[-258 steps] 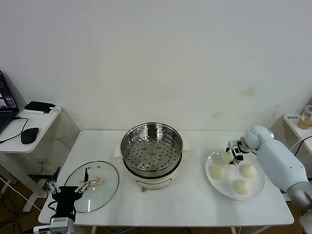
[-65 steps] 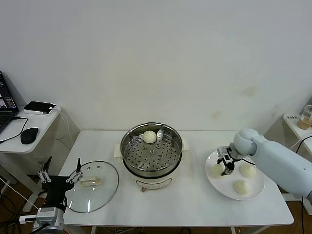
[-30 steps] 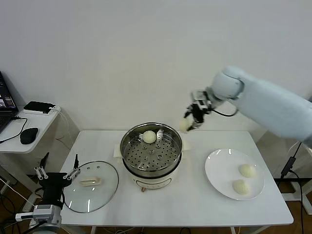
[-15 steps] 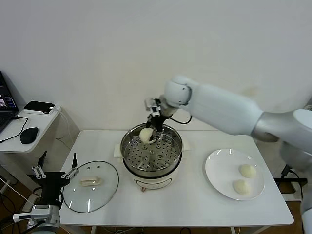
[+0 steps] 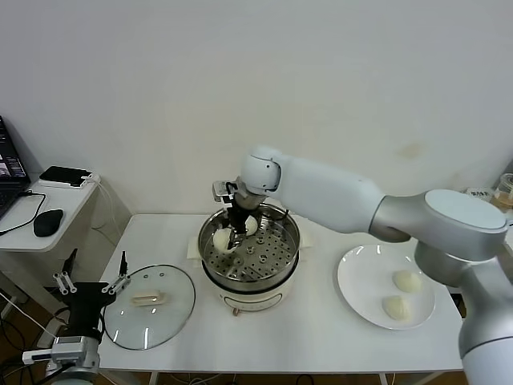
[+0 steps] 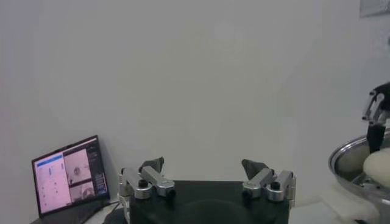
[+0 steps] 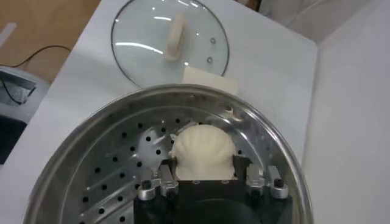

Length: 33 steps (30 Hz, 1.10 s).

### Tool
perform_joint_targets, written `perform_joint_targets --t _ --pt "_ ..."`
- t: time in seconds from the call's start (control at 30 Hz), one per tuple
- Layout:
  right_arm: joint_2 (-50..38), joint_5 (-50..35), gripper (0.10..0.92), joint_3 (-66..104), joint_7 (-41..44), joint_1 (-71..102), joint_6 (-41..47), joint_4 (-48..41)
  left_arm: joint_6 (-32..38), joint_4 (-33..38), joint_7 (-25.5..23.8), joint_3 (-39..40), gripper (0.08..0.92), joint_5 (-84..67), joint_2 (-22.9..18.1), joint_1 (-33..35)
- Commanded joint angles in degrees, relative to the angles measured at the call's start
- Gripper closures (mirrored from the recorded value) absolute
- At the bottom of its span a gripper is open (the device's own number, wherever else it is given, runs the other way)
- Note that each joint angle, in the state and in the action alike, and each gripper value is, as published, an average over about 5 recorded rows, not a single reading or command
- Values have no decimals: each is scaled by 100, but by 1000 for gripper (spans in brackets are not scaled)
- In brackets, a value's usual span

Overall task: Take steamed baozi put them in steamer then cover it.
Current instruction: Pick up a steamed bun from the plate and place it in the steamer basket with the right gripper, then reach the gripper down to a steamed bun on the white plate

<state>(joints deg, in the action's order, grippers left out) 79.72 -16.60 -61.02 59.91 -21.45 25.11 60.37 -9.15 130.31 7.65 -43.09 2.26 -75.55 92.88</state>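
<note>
Presently the right arm reaches across from the plate [image 5: 353, 298] side, its white forearm slanting down over the steamer [image 5: 249, 249] rim. Right gripper [image 5: 232, 235] points down into the pot, fingers clamped on a steamed baozi [image 5: 222, 239] at the left part of the perforated tray. In the right wrist view that bun [image 7: 201, 151] sits between the two fingers, pleated top showing, resting on or just above the tray; cannot tell which.

Second baozi [image 5: 249, 225] lies at the back of the steamer, just beside the gripper. Two more baozi [image 5: 407, 281] [image 5: 393, 307] rest on the plate, right of the steamer.

Cover [image 5: 151, 305] lies flat on the table [image 5: 321, 341], front-left of the steamer; its bar handle [image 5: 151, 299] runs roughly left to right.

Left gripper [image 5: 90, 289] hangs at the table's front-left edge beside the cover, fingers spread wide, holding nothing.
</note>
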Motion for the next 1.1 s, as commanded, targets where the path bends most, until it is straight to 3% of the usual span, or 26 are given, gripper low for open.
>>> perform_joint_targets --t 0.03,0.37,0.67,1.1 --pt "187 86 417 -27 -23 94 17 -269 1 -12 -4 5 177 1 0 -3" --pt "-119 279 211 -11 151 -120 -135 3 2 -20 -5 23 177 -1 -13 -9" --pt "-1338 427 202 -67 788 -996 -672 1150 -3 30 -10 44 177 -19 10 -14" --pt "-4753 1314 203 335 1241 -515 -1193 3161 -4 176 -19 103 177 -38 81 77"
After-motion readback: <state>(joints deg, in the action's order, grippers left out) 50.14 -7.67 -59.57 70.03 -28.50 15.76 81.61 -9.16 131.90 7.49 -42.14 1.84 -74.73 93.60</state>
